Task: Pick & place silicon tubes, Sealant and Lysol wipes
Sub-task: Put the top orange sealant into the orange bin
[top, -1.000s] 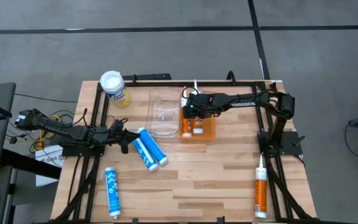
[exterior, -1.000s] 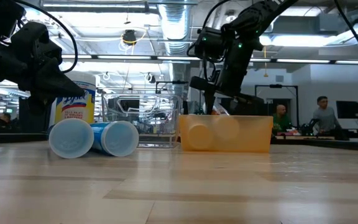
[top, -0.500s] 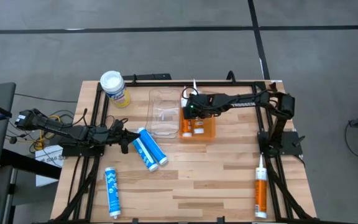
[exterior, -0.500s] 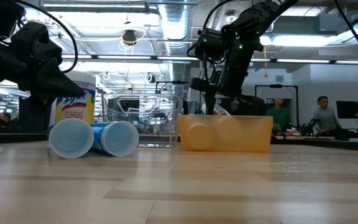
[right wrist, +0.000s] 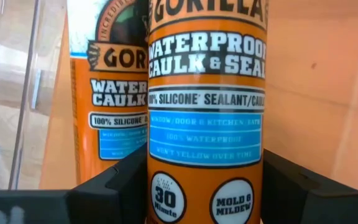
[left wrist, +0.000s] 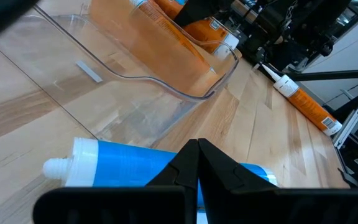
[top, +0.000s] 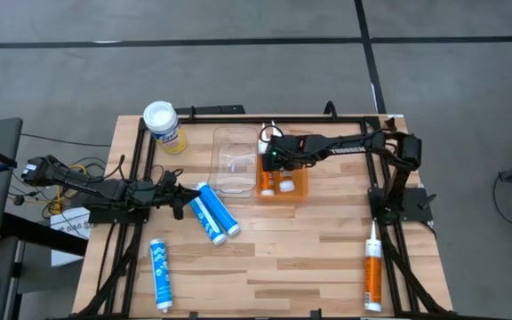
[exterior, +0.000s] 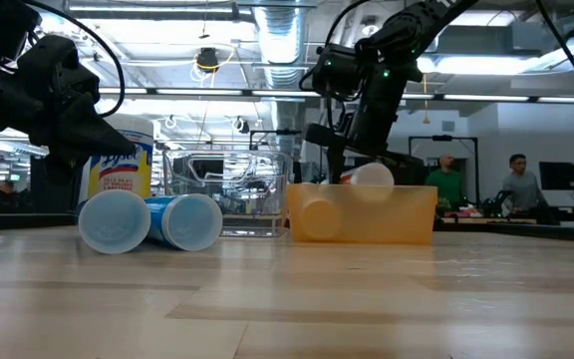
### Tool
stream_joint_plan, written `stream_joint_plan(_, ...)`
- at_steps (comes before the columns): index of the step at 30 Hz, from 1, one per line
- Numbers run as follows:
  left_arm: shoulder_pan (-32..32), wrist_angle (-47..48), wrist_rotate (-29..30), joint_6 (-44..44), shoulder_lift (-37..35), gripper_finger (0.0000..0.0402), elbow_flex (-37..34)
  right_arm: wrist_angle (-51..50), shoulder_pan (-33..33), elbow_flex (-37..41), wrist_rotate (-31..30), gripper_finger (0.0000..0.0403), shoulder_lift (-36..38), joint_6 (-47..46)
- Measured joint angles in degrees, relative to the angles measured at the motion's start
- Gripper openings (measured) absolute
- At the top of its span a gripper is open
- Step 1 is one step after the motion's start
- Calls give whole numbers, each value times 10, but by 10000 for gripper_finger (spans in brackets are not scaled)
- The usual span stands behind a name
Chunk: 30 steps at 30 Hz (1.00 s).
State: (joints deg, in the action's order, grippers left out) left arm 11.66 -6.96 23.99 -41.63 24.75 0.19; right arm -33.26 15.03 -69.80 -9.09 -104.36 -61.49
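The right gripper (top: 276,158), its fingers partly open around an orange sealant tube (right wrist: 205,112), hangs over the translucent orange plastic bin (top: 299,188) beside a second tube, seemingly to release it there, while the closed left gripper (top: 181,203) waits near blue silicone tubes (top: 213,212) and the yellow-labelled Lysol wipes canister (top: 164,125) stands at the desk's (top: 309,258) far left corner.

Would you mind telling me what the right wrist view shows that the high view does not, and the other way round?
Only the right wrist view shows the printed label of the sealant tube between the right gripper's jaws, with a second sealant tube beside it.

Only the high view shows the Lysol wipes, the blue tubes, another sealant tube near the table's right edge, and the left gripper, shut, near the blue tubes.

Both show the orange bin and the clear bin next to it.
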Motion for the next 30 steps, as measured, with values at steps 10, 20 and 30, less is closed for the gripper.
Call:
stream_joint_plan(10,0,0,0,0,0,0,0,25,-9,0,3,230,0,0)
stream_joint_plan(20,0,0,0,0,0,0,0,25,-9,0,3,230,0,0)
stream_joint_plan(30,0,0,0,0,0,0,0,24,-9,0,22,230,0,6)
